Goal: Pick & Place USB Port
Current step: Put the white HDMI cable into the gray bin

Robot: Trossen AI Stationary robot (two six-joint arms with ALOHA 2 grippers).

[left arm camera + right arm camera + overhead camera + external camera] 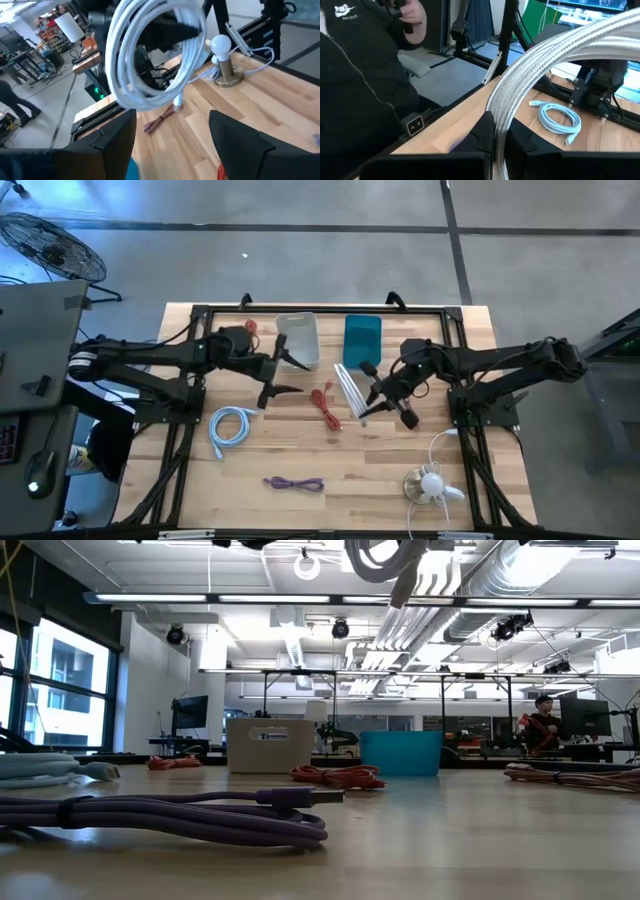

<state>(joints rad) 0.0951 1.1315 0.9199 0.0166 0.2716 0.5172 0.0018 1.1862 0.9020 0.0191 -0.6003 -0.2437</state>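
Note:
A coiled white braided USB cable (349, 388) is in my right gripper (366, 402), which is shut on it above the table's middle. The low view shows the coil (384, 560) high above the tabletop; the left wrist view shows it as a loop (150, 60) with a plug (178, 104) hanging. My left gripper (288, 377) is open, left of the coil and beside the white bin (298, 338), touching nothing. A teal bin (362, 338) stands at the far side. My right gripper pinches several strands of the white coil (496, 131) between its two fingers, which lie across the strands. The coil is lifted clear of the table, and its loop (192, 55) stands out beyond the fingers with the plug end dangling.
A red cable (325, 406) lies under and left of the coil. A light blue cable (229, 425) and a purple cable (293, 483) lie nearer the near edge. A small lamp with a bulb (430, 483) stands near right. A person (365, 85) stands beyond the table.

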